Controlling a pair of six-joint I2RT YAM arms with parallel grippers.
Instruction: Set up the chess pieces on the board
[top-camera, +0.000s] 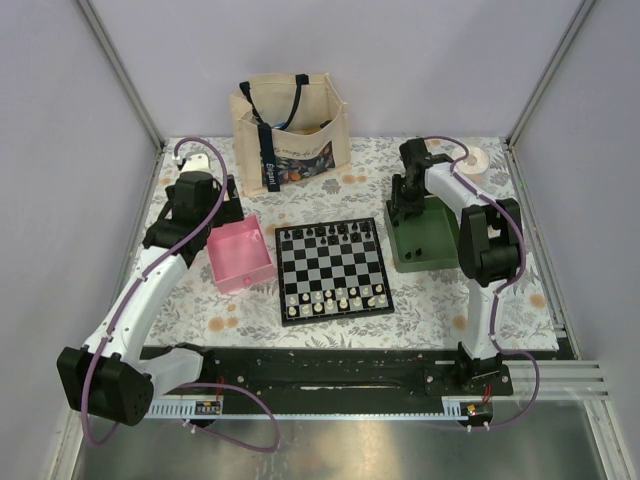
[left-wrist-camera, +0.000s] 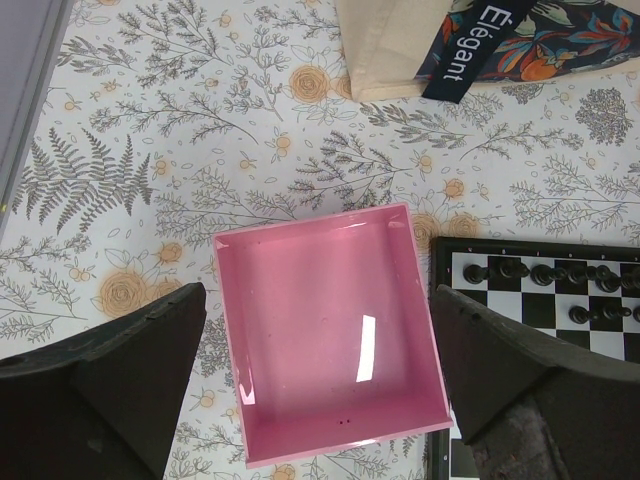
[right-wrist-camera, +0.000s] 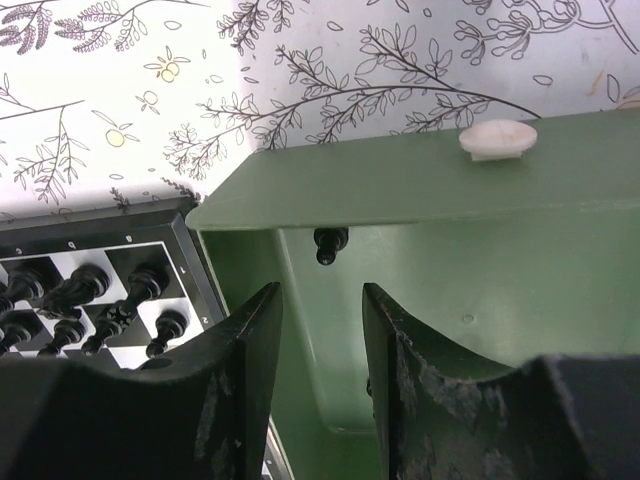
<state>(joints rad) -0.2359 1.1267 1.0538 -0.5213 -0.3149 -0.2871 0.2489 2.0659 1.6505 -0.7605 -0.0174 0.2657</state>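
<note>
Table (top-camera: 440, 300) with a floral cloth, tote bag (top-camera: 290, 130) at the back. Board (top-camera: 335, 265) flat at centre; black pieces (top-camera: 335, 232) fill its far rows, white pieces (top-camera: 335, 297) the near rows. Pink tray (top-camera: 240, 258) just left of the board, nothing visible in it. Green tray (right-wrist-camera: 480, 280) just right of the board. Left gripper (left-wrist-camera: 318, 300) hangs over the pink tray, jaws spread wide, holding nothing. Right gripper (right-wrist-camera: 322, 292) is inside the green tray, jaws parted with nothing between them. One black piece (right-wrist-camera: 330, 245) sits ahead of it, close against the tray's far wall near the corner. The piece looks to be standing upright. Its long axis seems to run up from the tray floor, narrow end nearer the gripper, but it is too small to be certain. A white disc (right-wrist-camera: 497, 138) shows just past the far rim; whether it rests on the rim, cannot tell. Risks as I judge them: the wall leaves little room, so a finger could strike it or the tray floor and shift the tray. The piece could tip or squirt out as the jaws shut. Gripped askew, it would reach the board tilted and topple.
</note>
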